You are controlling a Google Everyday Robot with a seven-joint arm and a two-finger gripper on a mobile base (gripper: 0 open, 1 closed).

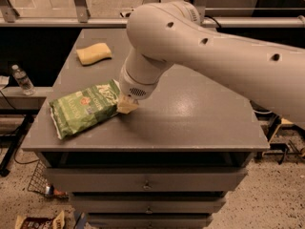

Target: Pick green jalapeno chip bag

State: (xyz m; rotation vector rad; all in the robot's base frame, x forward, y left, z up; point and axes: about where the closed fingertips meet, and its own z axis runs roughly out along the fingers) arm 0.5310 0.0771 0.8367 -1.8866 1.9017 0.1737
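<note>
Grasp still closing, lift not begun.
Gripper point(127, 105) sits at the table's point(200, 123) front-left area, jaws closing on the right end of the green jalapeno chip bag point(82, 110). That end looks tipped up off the surface and the left end rests near the table's front-left corner. My read: approach is done; what's left is closing the grip and raising the whole bag clear. Yellow sponge point(94, 53) is well apart at the back, not in the way.

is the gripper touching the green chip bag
Touching. The camera view shows the gripper closing on one end of the green jalapeno chip bag, with that end tilted up off the table.
</note>
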